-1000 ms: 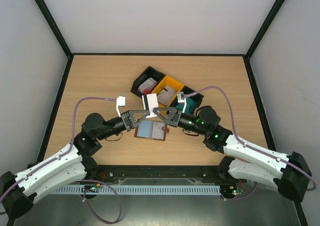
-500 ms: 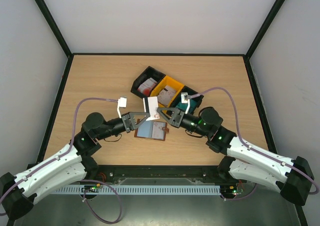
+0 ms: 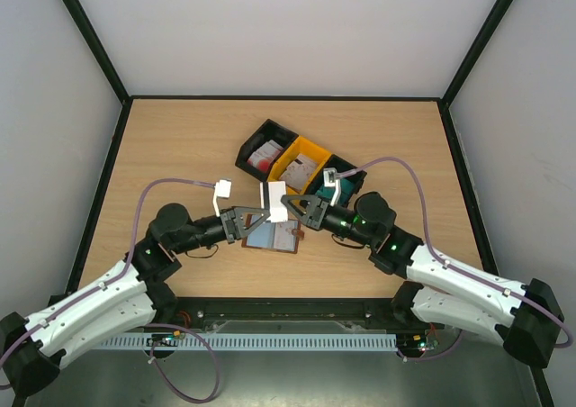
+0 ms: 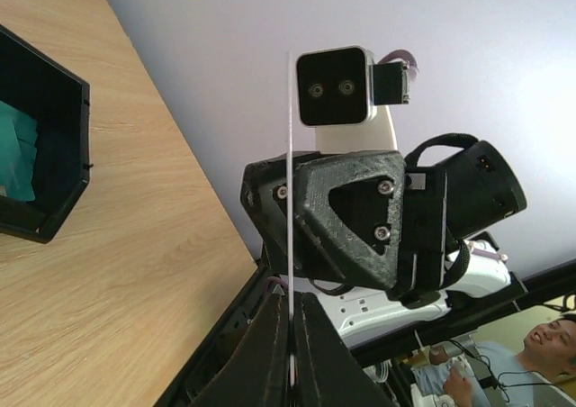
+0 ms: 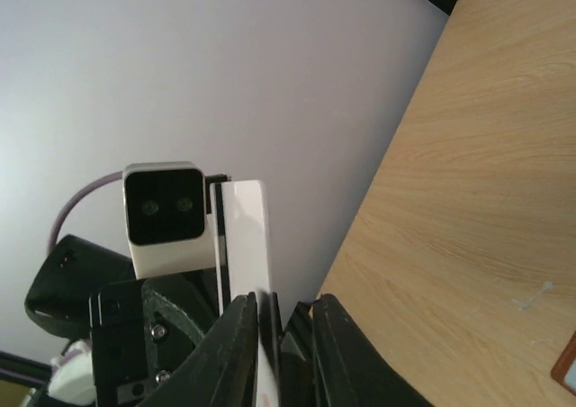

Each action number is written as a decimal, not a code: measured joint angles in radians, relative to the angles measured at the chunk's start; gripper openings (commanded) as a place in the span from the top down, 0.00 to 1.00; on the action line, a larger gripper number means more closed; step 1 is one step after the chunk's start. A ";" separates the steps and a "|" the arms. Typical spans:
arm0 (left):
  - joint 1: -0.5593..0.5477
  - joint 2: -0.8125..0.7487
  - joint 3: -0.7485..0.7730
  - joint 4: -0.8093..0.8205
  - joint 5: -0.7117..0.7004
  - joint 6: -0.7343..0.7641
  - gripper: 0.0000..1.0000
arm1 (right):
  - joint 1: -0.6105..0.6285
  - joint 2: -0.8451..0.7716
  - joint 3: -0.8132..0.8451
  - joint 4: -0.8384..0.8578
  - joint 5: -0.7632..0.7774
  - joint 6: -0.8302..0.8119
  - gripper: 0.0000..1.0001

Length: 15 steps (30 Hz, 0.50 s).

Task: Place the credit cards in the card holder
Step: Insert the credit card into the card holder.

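White credit card (image 3: 273,194) stands upright, pinched by our left gripper (image 4: 290,301), we judge for a handover; whether the right gripper (image 5: 283,312) clamps it we cannot tell. Beneath both lies the open card holder (image 3: 273,236).

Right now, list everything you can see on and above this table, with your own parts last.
table: one, light wood, under everything
black bins: two, black, either side of the yellow one
yellow bin: one, yellow, mid-table
white-and-red cards: count unclear, in the black bin nearer the left arm
teal cards: count unclear, teal, in the other black bin
wallet: one, brown with pale inside, open on the table below the pincers
white card: one, white, held above the wallet
left pincer: dark grey, shut on the white card
right pincer: dark grey, at the card; grip unclear
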 measured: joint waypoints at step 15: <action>-0.001 -0.008 0.002 -0.167 -0.108 0.034 0.39 | -0.001 0.051 -0.029 0.079 -0.074 0.052 0.98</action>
